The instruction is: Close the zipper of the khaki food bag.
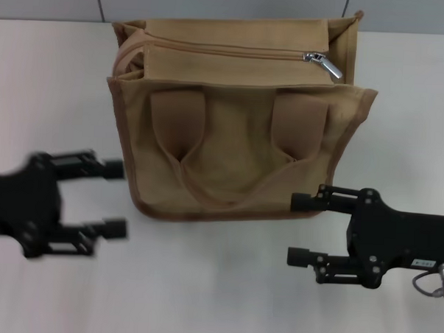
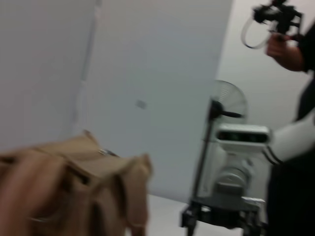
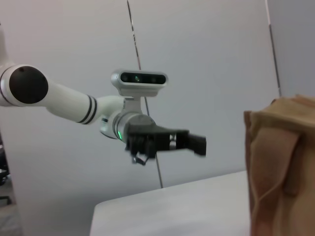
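Standing on the white table [image 1: 56,78], the boxy tan canvas food bag [image 1: 234,148] is flanked by the spread left gripper [image 1: 116,199] and right gripper [image 1: 300,229], its silver-slider zipper [image 1: 315,58] seemingly drawn, leaving little undone.

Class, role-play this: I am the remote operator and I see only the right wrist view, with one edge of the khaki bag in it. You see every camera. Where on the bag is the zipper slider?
Observer: In the head view the slider sits on top of the khaki food bag, near the end on the robot's right.
Operator: Is my right pincer on it?
Observer: No. The right pincer is open and holds nothing, low in front of the bag's right corner.
Operator: I see the left pincer side-on. Is it open?
Observer: Yes. The left pincer is open, beside the bag's left side.
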### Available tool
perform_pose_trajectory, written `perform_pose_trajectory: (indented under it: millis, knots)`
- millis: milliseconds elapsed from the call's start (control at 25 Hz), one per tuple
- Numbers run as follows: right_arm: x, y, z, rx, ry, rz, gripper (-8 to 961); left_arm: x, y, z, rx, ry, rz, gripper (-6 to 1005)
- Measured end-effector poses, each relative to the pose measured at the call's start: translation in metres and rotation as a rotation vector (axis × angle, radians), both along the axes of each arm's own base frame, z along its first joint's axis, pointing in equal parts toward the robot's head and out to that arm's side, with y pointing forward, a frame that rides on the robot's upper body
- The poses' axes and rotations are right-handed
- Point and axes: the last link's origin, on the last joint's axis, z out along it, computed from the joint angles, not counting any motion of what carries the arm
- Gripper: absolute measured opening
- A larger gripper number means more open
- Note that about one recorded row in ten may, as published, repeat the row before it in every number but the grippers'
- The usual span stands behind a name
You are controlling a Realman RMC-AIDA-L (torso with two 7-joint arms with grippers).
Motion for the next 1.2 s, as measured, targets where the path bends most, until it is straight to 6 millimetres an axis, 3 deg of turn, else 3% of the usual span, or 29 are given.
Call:
perform_pose_trajectory:
  millis: [40,160,360,1200]
  knots:
    - [0.000,0.000,-0.002,-0.008,-0.003,0.000,731,0.000,0.000,0.000,0.000,0.000,0.000,741]
    - [-0.001,0.000,-0.010,-0.036,-0.025,0.000,731,0.003,-0.009,-0.033,-0.034,0.029,-0.041,778]
    - [-0.002,0.000,-0.017,-0.058,-0.041,0.001,731,0.002,-0.012,-0.051,-0.054,0.061,-0.038,778]
    - [-0.002,-0.001,-0.019,-0.066,-0.043,-0.002,731,0.003,-0.015,-0.055,-0.058,0.051,-0.044,772]
